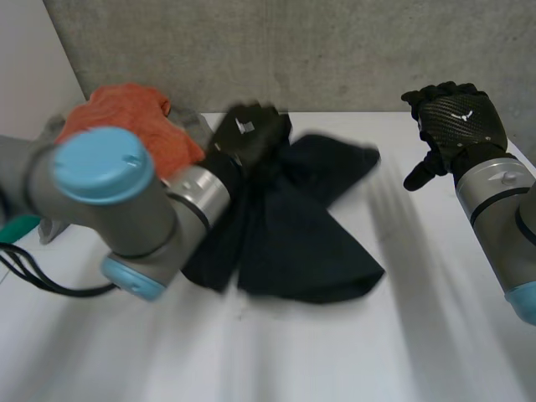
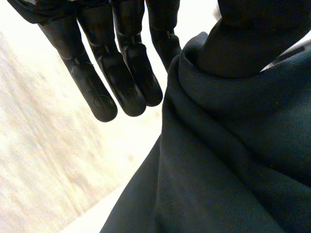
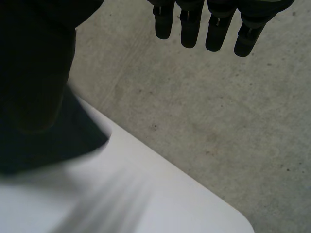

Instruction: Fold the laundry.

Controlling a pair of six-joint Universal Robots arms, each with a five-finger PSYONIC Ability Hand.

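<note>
White table [image 1: 419, 335], concrete wall [image 1: 335, 50] behind. Dark navy cloth [image 1: 293, 243] hangs from left hand over mid-table, its far-left part bunched against left hand's [image 1: 247, 134] thumb, fingers [image 2: 121, 82] straight. Right hand [image 1: 456, 121] hovers far right, relaxed, empty.

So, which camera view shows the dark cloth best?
The head view: there nearly the whole dark cloth hangs above the white table, with the left hand at its far edge. The left wrist view gives close folds beside that hand's fingers; the right wrist view, one corner.

soft even light, harsh glare on table [image 2: 138, 136] in left wrist view
</note>
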